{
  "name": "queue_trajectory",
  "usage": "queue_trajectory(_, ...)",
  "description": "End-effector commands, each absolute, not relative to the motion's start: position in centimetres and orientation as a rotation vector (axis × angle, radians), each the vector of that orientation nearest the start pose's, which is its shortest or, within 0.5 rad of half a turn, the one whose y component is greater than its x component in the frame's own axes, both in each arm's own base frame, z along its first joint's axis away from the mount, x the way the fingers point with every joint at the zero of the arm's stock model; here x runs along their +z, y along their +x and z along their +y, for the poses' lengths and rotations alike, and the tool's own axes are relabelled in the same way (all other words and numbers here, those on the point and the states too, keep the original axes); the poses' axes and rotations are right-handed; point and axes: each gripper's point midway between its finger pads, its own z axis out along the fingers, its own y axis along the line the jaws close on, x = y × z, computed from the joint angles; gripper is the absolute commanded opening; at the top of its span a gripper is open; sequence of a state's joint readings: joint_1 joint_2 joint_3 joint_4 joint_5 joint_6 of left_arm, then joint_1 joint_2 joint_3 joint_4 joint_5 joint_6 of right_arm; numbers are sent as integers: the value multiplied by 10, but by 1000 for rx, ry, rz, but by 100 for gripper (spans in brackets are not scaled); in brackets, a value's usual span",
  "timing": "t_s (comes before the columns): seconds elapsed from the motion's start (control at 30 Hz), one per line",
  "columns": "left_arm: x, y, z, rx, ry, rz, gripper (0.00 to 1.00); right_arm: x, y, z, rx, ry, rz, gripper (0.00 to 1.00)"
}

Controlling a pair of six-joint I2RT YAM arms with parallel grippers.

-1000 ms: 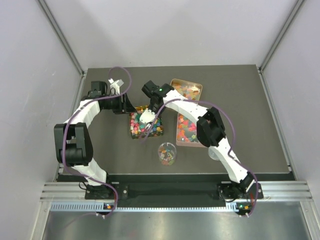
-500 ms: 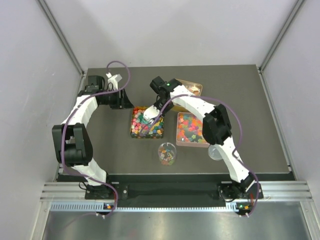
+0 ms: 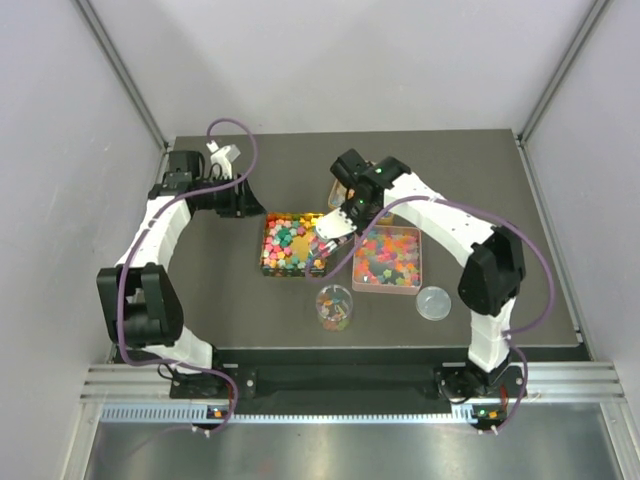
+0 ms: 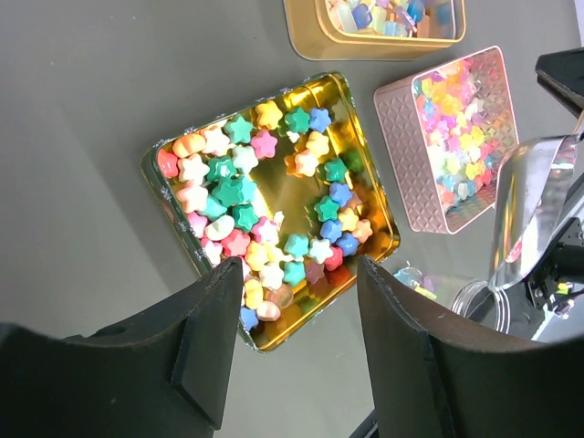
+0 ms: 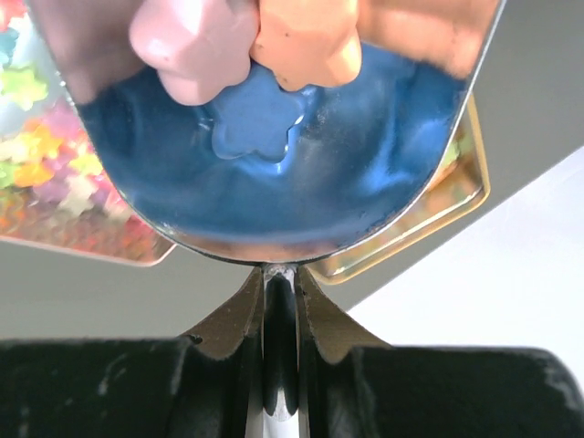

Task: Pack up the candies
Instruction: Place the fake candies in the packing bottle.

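The candies are small multicoloured stars. Many lie in a gold square tin (image 3: 290, 243) (image 4: 274, 210), more in a pink tin (image 3: 388, 258) (image 4: 456, 137) and in a second gold tin (image 4: 374, 23) at the back. My right gripper (image 3: 350, 210) (image 5: 280, 297) is shut on the handle of a metal scoop (image 3: 331, 228) (image 5: 274, 173). The scoop holds a pink candy (image 5: 192, 46), an orange one (image 5: 306, 41) and a blue one, above the gap between the gold and pink tins. My left gripper (image 3: 250, 203) (image 4: 301, 365) is open and empty, just left of and behind the gold tin.
A clear cup (image 3: 335, 307) with a few candies stands in front of the tins. A round clear lid (image 3: 434, 302) lies to its right. The second gold tin (image 3: 340, 188) is mostly hidden under my right arm. Grey walls enclose the dark table.
My right arm has swung right and lifted the scoop, with candies in it, out of the gold tin. My left arm has risen a little.
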State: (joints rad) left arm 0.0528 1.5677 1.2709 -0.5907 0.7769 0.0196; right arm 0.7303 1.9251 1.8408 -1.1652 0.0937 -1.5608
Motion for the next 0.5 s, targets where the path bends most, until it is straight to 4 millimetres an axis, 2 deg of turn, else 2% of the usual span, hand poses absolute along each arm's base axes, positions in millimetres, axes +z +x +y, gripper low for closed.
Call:
queue_trajectory(0.0,198,371,-99,-867,311,2238,58,184,353,233,-448,-2561,1228,0)
queue_trajectory(0.27,205,367,-94,-824,291,2208,58,181,313,230,-520,-2581,1214,0)
queue_trajectory(0.47,207,362,-95,-820,301,2188,58,182,301,226,-567,-2579,1224,0)
